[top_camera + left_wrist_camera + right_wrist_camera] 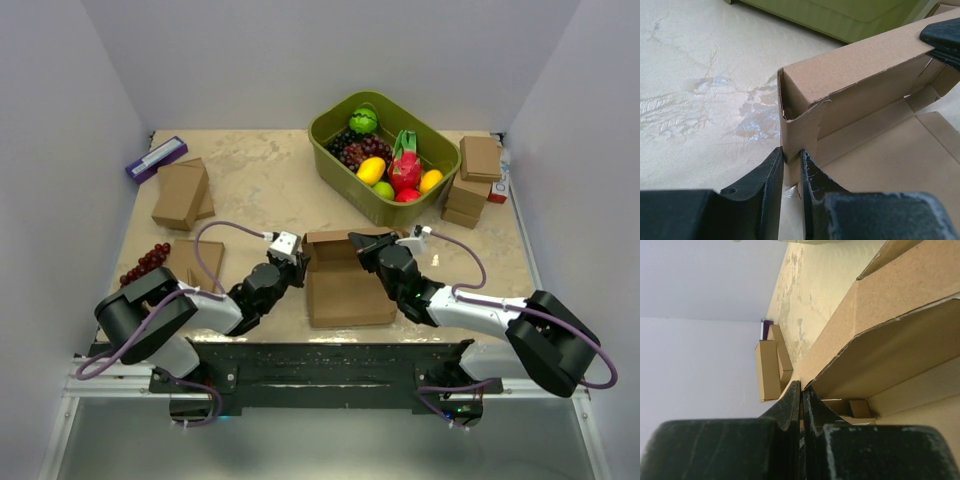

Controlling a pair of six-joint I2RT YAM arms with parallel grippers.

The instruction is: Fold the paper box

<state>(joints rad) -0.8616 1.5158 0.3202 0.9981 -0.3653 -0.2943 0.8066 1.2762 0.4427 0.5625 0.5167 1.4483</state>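
Note:
The paper box (345, 285) lies at the middle of the table's near side, its base flat and its far wall folded up. My left gripper (297, 262) is at the box's far left corner. In the left wrist view its fingers (791, 151) pinch the upright corner wall of the paper box (855, 65). My right gripper (362, 248) is at the far wall's right part. The right wrist view shows that gripper (802, 386) shut on the thin edge of the standing wall (900, 295).
An olive-green tub (385, 208) of fruit stands behind the box, to the right. Small brown boxes are stacked at the back left (180, 193) and at the right (470, 185). Dark grapes (145, 262), a flat cardboard piece (195, 262) and a purple item (155, 158) lie to the left.

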